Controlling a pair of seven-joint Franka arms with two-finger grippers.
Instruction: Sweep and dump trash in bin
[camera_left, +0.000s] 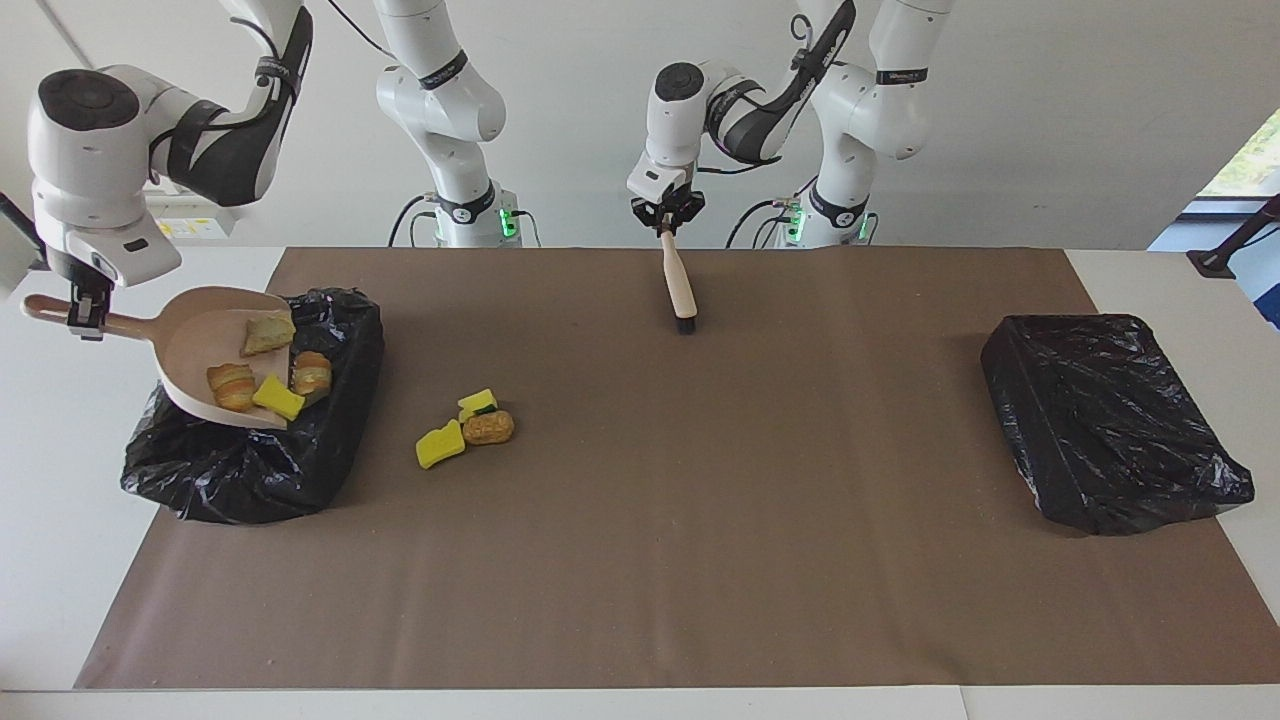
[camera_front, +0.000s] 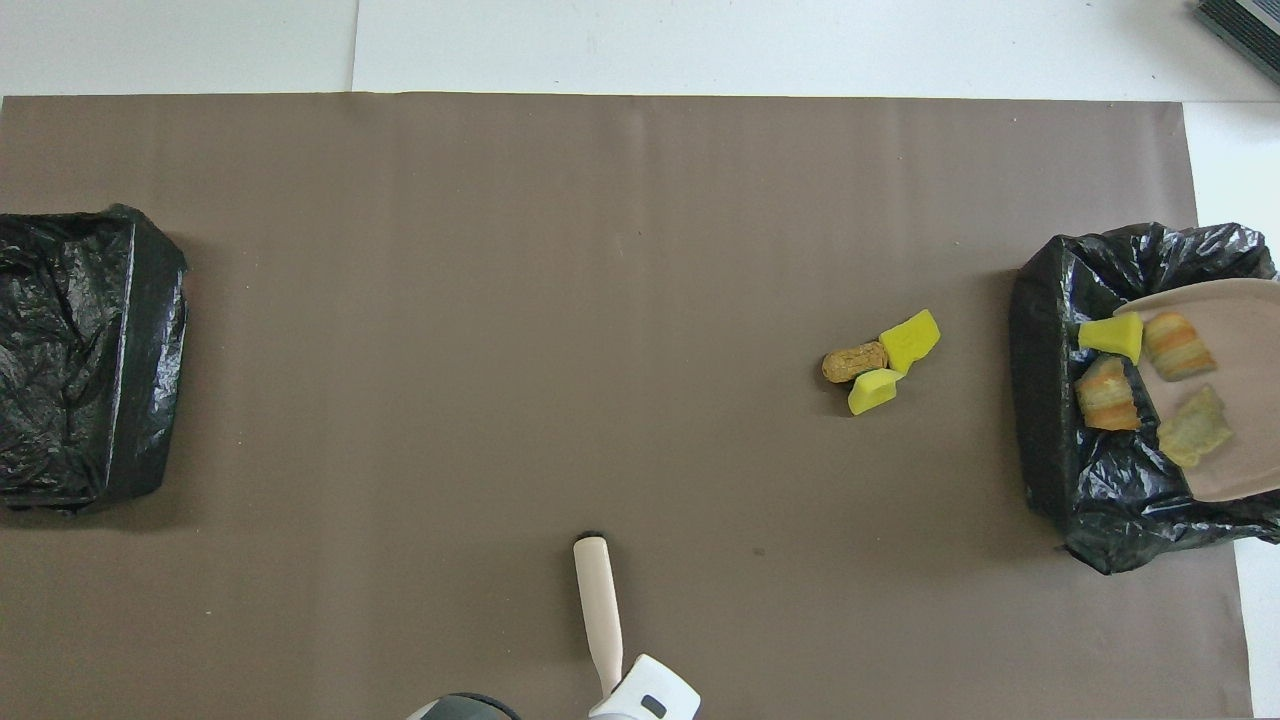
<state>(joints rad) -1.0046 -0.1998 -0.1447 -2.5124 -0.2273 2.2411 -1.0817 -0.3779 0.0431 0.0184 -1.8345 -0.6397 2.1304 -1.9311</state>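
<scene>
My right gripper (camera_left: 85, 315) is shut on the handle of the beige dustpan (camera_left: 195, 335), held tilted with its lip down over the black-bagged bin (camera_left: 250, 460) at the right arm's end. Several trash pieces lie in the pan: bread pieces (camera_left: 232, 385) and a yellow sponge (camera_left: 278, 397) crowd the lip. From overhead, one bread piece (camera_front: 1105, 393) hangs at the edge of the dustpan (camera_front: 1235, 400), above the bin (camera_front: 1045, 400). Three trash pieces (camera_left: 470, 428) lie on the mat beside the bin. My left gripper (camera_left: 666, 222) is shut on the brush (camera_left: 680, 285), bristles down.
A second black-bagged bin (camera_left: 1105, 420) sits at the left arm's end of the table. The brown mat (camera_left: 700, 550) covers most of the tabletop. The brush (camera_front: 598, 600) hangs over the mat's edge nearest the robots.
</scene>
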